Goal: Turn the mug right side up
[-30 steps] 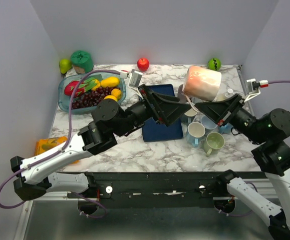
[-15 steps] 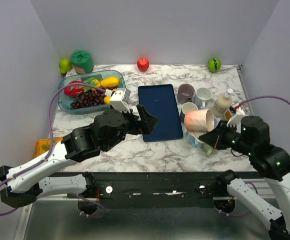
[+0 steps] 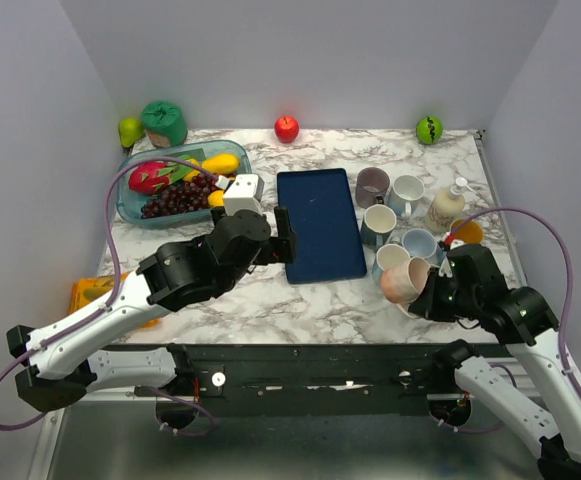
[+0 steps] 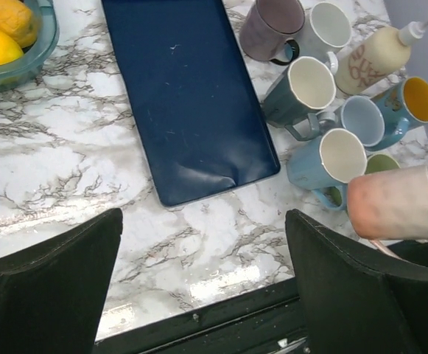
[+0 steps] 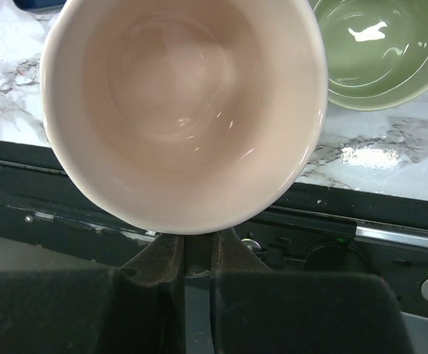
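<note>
While clamped sideways in the right fingers [image 5: 158, 259], just beside the pale green ceramic mug [image 5: 379, 51], roll the pale pink ceramic mug [image 5: 184, 110] mouth-up, then lower onto marble worktop [image 4: 66, 169], with left fingers [image 4: 51, 280] spread, empty.

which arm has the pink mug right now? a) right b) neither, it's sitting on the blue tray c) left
a: the right gripper has its jaws shut on the pale pink ceramic mug, while the left gripper hangs with jaws open and empty.
</note>
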